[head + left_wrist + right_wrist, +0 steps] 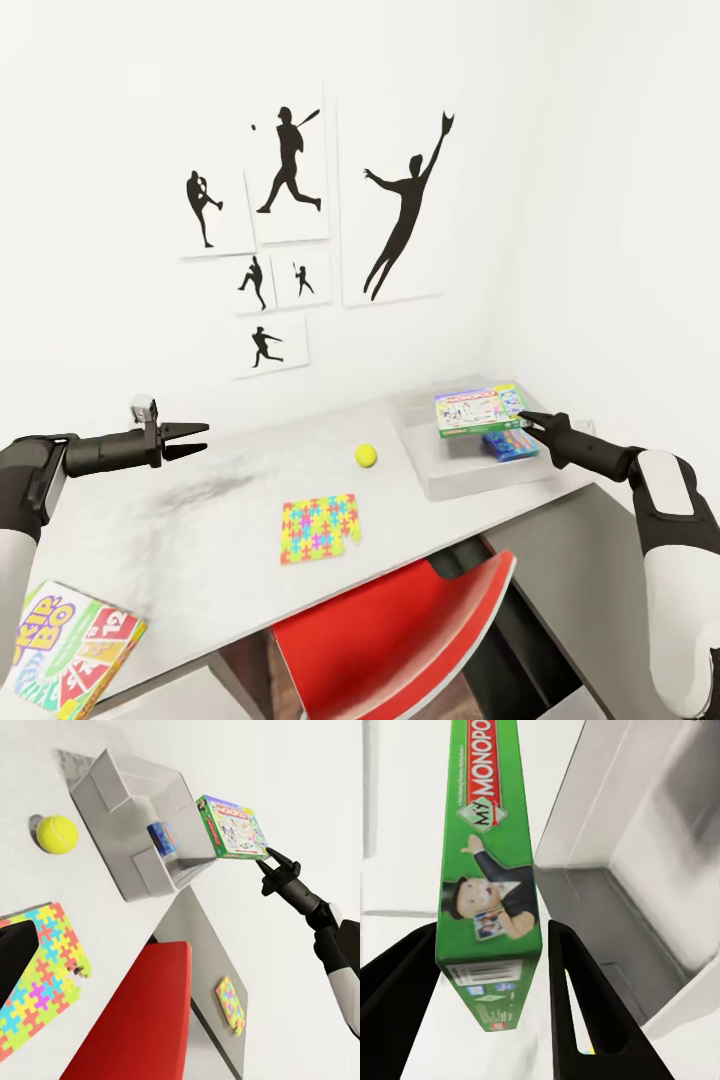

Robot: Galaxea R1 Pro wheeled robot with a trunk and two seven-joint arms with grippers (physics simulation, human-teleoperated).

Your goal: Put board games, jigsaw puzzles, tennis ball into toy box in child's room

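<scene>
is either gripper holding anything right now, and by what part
The right gripper holds the green-edged white Monopoly box by its right edge, above the pale grey toy box. The left gripper is open and holds nothing.

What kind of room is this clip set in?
Most likely a child's bedroom or playroom. Black baseball-player silhouette pictures hang on the white wall, and the pale desk carries toys: a jigsaw puzzle, a tennis ball and a Skip-Bo box. A red chair sits at it.

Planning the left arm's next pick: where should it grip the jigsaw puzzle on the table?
The jigsaw puzzle lies flat and thin on the table, so pinch its front edge, nearest the table's front. Left gripper likely comes low from there.
</scene>
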